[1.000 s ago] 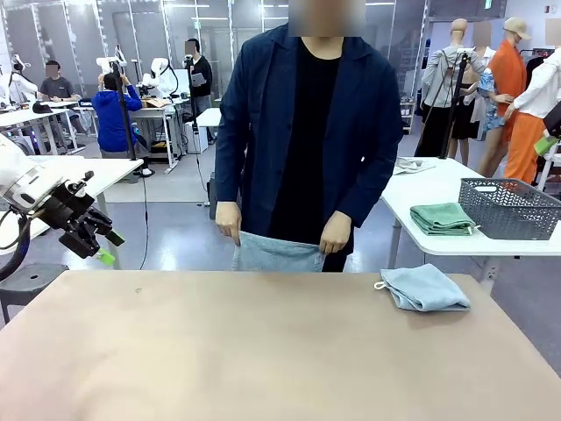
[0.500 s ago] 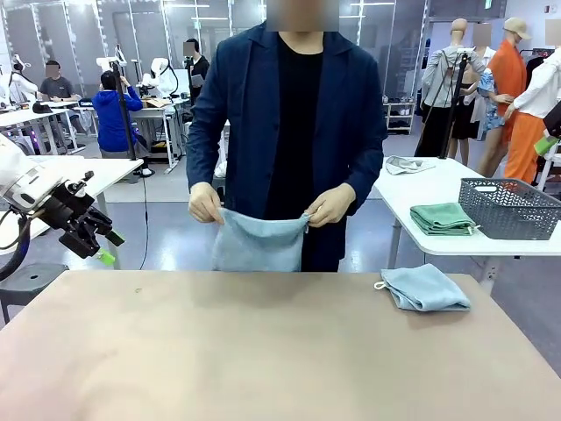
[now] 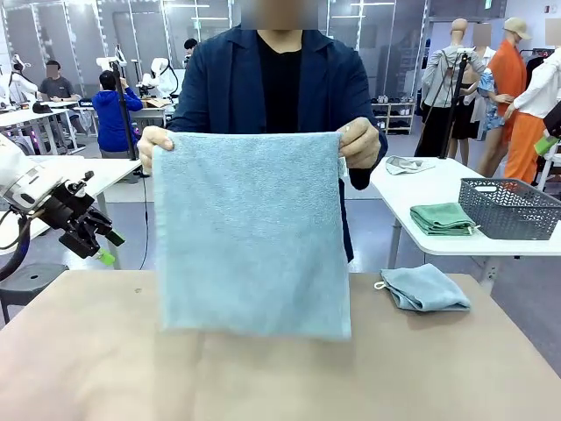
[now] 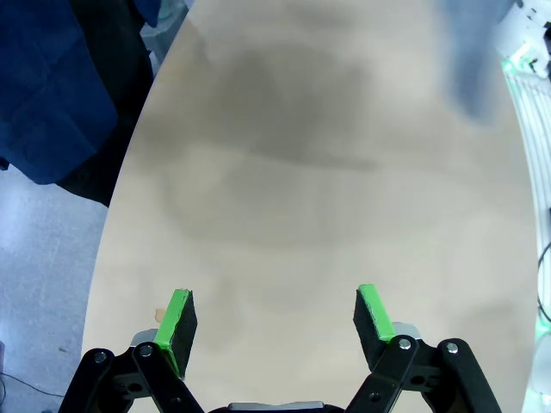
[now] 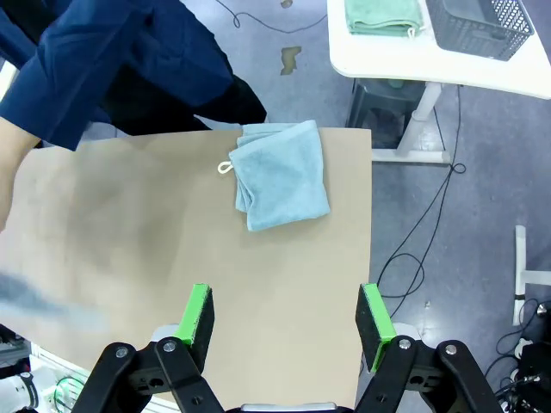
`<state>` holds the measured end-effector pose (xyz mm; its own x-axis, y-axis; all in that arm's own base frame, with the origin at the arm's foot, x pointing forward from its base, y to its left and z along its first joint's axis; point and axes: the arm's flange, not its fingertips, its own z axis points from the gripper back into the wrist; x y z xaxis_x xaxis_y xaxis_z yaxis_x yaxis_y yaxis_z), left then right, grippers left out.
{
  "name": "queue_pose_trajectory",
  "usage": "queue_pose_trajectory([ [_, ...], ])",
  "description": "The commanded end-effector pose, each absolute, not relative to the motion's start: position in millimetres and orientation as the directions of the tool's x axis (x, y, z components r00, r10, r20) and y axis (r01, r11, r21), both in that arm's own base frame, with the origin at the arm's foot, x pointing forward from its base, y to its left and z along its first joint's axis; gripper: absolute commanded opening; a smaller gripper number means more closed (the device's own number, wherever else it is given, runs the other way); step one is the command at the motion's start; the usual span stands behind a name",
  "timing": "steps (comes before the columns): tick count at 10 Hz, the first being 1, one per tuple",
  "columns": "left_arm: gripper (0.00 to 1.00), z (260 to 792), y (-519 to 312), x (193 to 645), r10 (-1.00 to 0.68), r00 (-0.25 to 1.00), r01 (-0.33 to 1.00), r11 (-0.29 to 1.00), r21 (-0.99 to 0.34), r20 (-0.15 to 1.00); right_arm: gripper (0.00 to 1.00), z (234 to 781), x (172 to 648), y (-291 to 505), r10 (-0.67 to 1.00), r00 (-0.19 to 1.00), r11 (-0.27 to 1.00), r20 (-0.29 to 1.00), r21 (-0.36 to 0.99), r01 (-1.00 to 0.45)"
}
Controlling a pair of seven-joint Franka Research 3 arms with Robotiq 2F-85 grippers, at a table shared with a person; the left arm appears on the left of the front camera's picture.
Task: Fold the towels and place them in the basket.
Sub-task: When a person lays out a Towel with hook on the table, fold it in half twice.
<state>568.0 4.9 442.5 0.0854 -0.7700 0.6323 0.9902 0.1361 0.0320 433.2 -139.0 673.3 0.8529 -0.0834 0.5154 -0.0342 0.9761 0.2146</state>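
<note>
A person stands at the far side of the table (image 3: 79, 351), at 12 o'clock in the front view. The person holds the open towel (image 3: 250, 232) up high, spread flat like a little flag. The person's right hand (image 3: 154, 140) pinches its top corner at 10 o'clock. The person's left hand (image 3: 359, 139) pinches the other top corner at 2 o'clock. The open towel hangs straight down. Its bottom edge is low over the table, and I cannot tell if it touches the top.

The folded towel (image 3: 425, 288) lies on the table at 4 o'clock, near the far right corner. Its white loop (image 3: 379, 285) sticks out toward 9 o'clock.

The basket (image 3: 508, 209) sits on a white side table (image 3: 421, 189) at 3 o'clock, well apart from both towels. A green cloth (image 3: 443, 217) lies just beside the basket, on its 9 o'clock side.

The left gripper (image 4: 275, 314) hangs in the air at 9 o'clock in the front view, above the left part of the table. Its two fingers (image 4: 176, 320) stand wide apart and nothing is between them.

The right gripper (image 5: 286, 320) looks down on the table from above. Its fingers stand wide apart too, and it holds nothing. In its own view the folded towel lies at 12 o'clock, well apart from the green pads.
</note>
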Motion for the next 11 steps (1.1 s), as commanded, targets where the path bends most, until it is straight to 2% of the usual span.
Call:
queue_pose_trajectory([
  [1,0.93,443.8,4.4,568.0,-0.777,0.081,0.990,0.133,0.037,0.625,0.83,674.4,434.0,-137.6,-0.096,0.854,0.977,0.511,0.215,-0.019],
  [11,0.93,443.8,4.4,568.0,-0.777,0.081,0.990,0.133,0.037,0.625,0.83,674.4,434.0,-137.6,-0.096,0.854,0.977,0.511,0.215,-0.019],
])
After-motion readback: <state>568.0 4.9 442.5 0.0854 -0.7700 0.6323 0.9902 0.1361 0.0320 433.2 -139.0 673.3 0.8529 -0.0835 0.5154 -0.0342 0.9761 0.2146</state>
